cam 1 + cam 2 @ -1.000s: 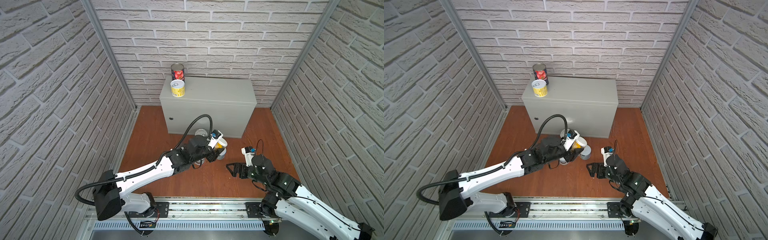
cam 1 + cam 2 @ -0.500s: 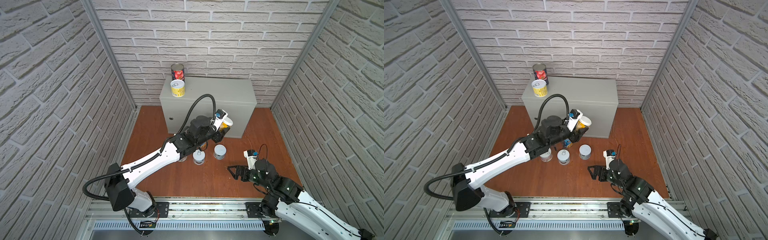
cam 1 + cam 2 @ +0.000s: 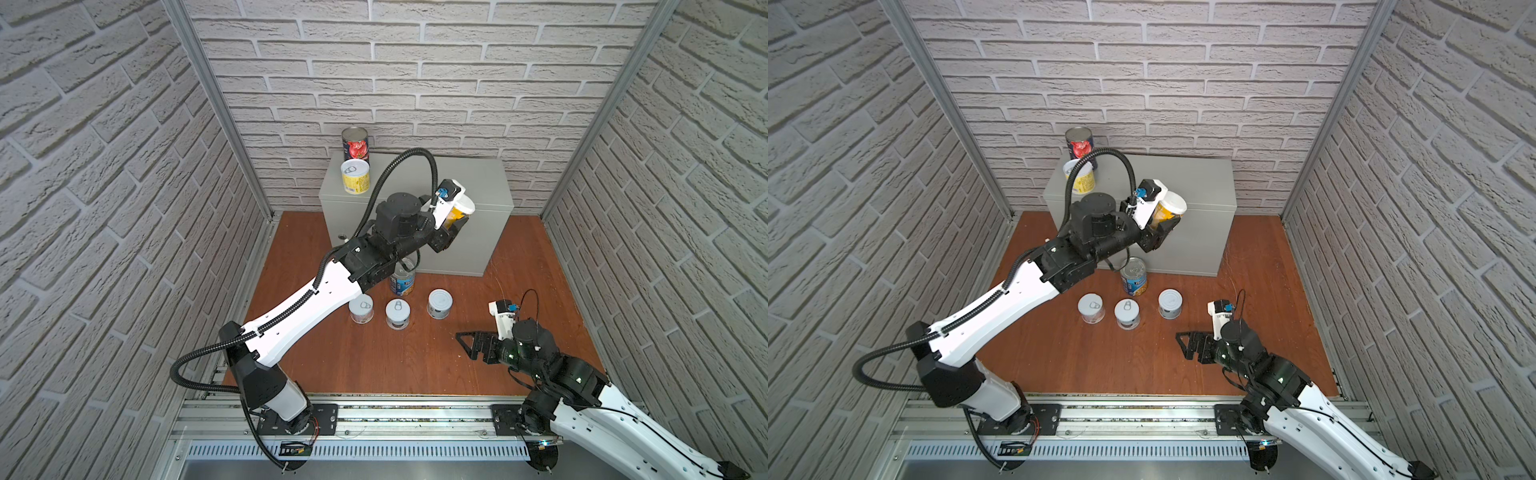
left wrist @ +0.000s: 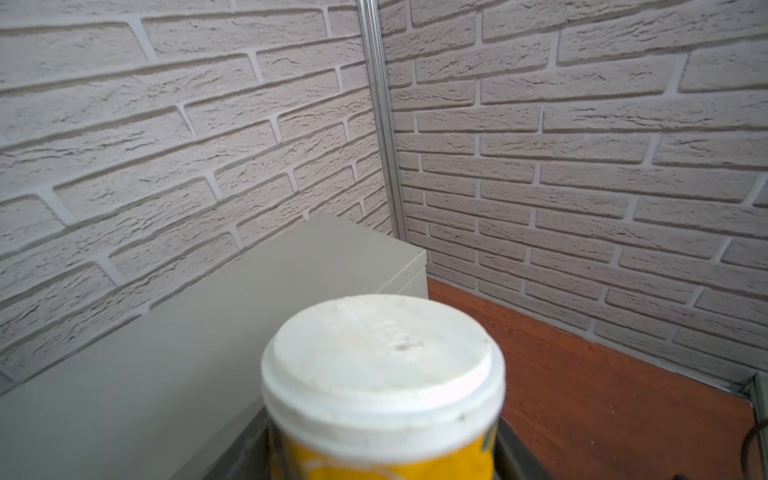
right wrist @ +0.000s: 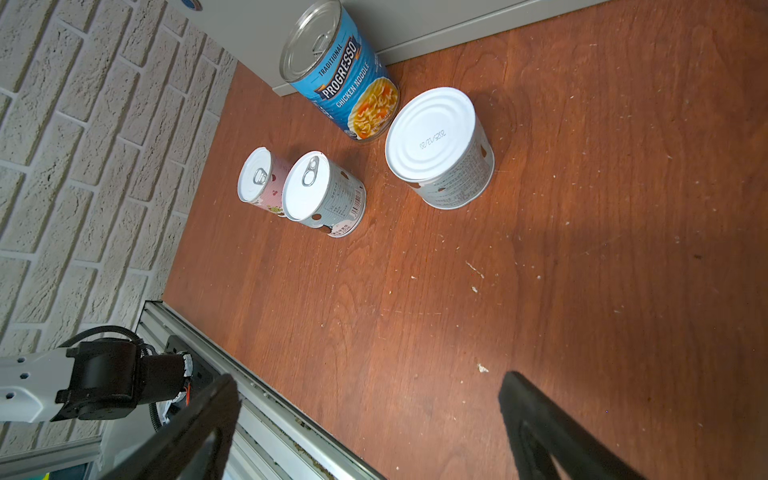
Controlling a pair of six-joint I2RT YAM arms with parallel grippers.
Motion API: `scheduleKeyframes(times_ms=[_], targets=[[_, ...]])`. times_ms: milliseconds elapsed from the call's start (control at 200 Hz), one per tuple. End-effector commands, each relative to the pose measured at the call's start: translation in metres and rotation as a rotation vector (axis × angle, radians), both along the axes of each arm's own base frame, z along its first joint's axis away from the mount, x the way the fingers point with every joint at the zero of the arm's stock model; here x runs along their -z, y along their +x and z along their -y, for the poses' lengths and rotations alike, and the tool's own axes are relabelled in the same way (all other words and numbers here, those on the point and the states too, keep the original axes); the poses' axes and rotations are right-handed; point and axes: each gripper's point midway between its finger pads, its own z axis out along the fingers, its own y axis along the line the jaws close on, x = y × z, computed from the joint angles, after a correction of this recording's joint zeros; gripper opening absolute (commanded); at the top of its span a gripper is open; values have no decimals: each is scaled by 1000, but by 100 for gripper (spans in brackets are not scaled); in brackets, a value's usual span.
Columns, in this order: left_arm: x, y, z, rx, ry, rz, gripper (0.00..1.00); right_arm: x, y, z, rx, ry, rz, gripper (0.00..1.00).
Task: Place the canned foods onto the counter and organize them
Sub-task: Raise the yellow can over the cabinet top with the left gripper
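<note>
Holding a yellow can [image 3: 459,209] tilted in our left gripper [image 3: 456,219], we are pinching its side wall between the fingers [image 4: 514,457], in the air just before the front edge of the counter [image 3: 469,183]. We are judging it stiff, fairly heavy if full, and slick on the label, so a grip around mid-wall is suiting it better than the rims. The tomato can [image 3: 355,144] and a second yellow can [image 3: 355,178] are standing at the counter's left end, one before the other. The top's middle and right are lying bare, giving us room. The front edge is what the can's base is needing to clear. Our right gripper [image 3: 468,347] is hanging low over the floor [image 3: 374,365], fingers spread and empty, well apart from the Progresso can [image 3: 402,281] and three white cans [image 3: 397,313] standing there.
</note>
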Motion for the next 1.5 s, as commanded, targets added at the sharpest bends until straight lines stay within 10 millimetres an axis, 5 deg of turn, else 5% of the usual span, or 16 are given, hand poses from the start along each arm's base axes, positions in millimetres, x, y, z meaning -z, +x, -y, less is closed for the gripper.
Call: scheduleKeyframes(times_ms=[0,665,1055,1495], targets=[[-40,9,-9,-24,-51,94,48,-2,2,-3,2,32,11,98],[-71,89,-34,-177,-84,126,47,10,2,1,16,3,-3,98],[-54,150,-54,-327,-96,129,47,16,1,3,19,-19,-19,98],[-32,188,-80,-424,-87,97,47,17,3,2,18,-24,-19,98]])
